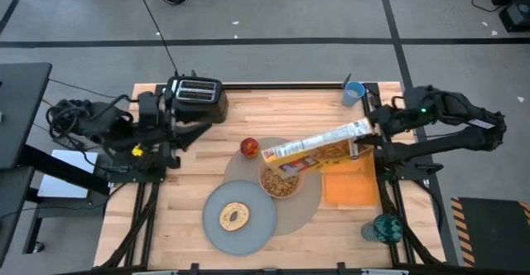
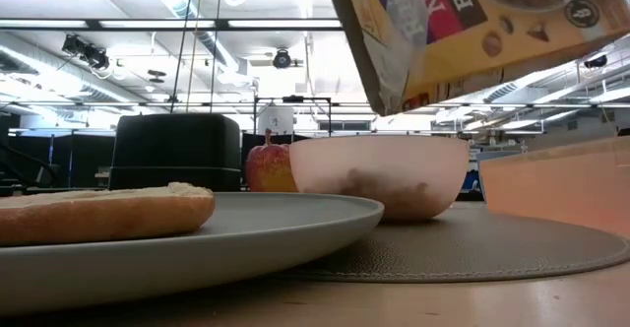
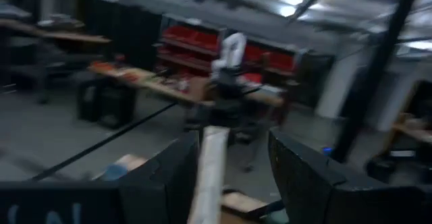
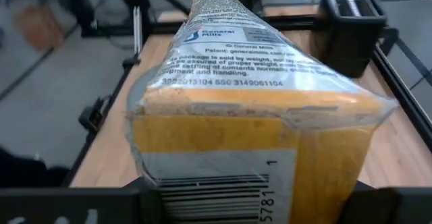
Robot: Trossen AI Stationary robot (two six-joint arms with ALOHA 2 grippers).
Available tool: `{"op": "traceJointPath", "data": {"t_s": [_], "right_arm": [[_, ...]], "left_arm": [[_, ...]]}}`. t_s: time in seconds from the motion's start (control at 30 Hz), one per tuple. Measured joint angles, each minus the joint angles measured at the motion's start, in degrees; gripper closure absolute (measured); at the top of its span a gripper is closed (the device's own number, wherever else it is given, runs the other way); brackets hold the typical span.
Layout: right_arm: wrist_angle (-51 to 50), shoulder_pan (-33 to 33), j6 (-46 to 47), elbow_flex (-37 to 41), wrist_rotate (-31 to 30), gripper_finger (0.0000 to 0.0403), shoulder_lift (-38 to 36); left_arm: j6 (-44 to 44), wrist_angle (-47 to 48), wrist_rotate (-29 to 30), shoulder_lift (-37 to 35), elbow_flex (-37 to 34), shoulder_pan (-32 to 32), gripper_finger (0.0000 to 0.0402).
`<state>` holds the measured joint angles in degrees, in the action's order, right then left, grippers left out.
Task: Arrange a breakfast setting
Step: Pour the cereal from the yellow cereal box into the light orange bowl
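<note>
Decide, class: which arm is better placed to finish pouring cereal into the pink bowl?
The right. Its gripper already holds the cereal box tilted with its open end over the pink bowl. The left gripper is moving, empty, near the toaster, away from the placemat.

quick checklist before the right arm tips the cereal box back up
1. Right claw shut on the cereal box: ok.
2. Box mouth over the pink bowl: ok.
3. Cereal already in the bowl: ok.
4. Cereal spilled on the placemat: cannot tell.
5. Apple and plate with the bagel lie apart from the box: ok.
6. Left claw moving near the toaster, away from the bowl: ok.
</note>
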<state>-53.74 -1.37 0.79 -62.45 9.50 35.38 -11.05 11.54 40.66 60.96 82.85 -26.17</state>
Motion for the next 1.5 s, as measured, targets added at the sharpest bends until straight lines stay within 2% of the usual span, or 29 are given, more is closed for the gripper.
{"op": "traceJointPath", "data": {"t_s": [0.13, 0.27, 0.37, 0.53, 0.63, 0.7, 0.8, 0.93, 1.07, 1.13, 1.3, 1.5], "right_arm": [[4.35, 0.00, 4.55, 6.22, -0.90, 0.0251, -7.67], [11.21, -0.01, 8.68, 10.46, -1.10, 0.0251, -14.85], [12.82, -0.02, 10.23, 11.49, -1.10, 0.0251, -18.91], [13.51, -0.01, 13.63, 9.41, -1.09, 0.0251, -23.36], [19.61, 0.00, 15.49, 8.43, -2.05, 0.0251, -24.27], [26.89, 0.00, 14.91, 8.44, -2.33, 0.0251, -24.11], [38.94, 0.00, 13.13, 9.38, -2.70, 0.0252, -22.23], [53.45, 0.00, 11.13, 12.47, -2.66, 0.0252, -16.65], [65.49, 0.00, 9.70, 15.35, -2.65, 0.0252, -9.00], [71.27, 0.00, 9.36, 16.33, -2.80, 0.0252, -4.98], [84.75, 0.00, 8.03, 16.76, -3.83, 0.0252, 3.58], [92.29, 0.00, 8.03, 16.76, -4.14, 0.0252, 10.72]], "left_arm": [[-4.38, 8.37, 4.33, -1.45, -0.06, -0.68, 0.0214], [-10.59, 7.27, 4.71, -1.32, -4.77, -0.79, 0.0214], [-12.91, -0.22, 4.65, -0.78, -12.45, -1.46, 0.0214], [-9.46, -23.00, 6.05, -0.78, -25.91, -1.17, 0.0214], [-8.30, -28.31, 7.57, -0.27, -29.37, 0.48, 0.0214], [-9.08, -28.74, 6.39, 1.25, -29.66, 2.16, 0.0214], [-9.55, -29.09, 3.60, 3.78, -29.41, 4.22, 0.0208], [-7.83, -36.61, -1.87, 8.33, -28.70, 8.37, 0.0173], [-3.47, -49.90, -9.85, 13.48, -28.70, 13.48, 0.0121], [-0.26, -58.16, -11.95, 15.96, -28.70, 15.39, 0.0101], [5.73, -72.22, -16.44, 20.01, -28.63, 17.72, 0.0088], [8.44, -67.41, -20.61, 20.57, -23.49, 18.13, 0.0091]]}}
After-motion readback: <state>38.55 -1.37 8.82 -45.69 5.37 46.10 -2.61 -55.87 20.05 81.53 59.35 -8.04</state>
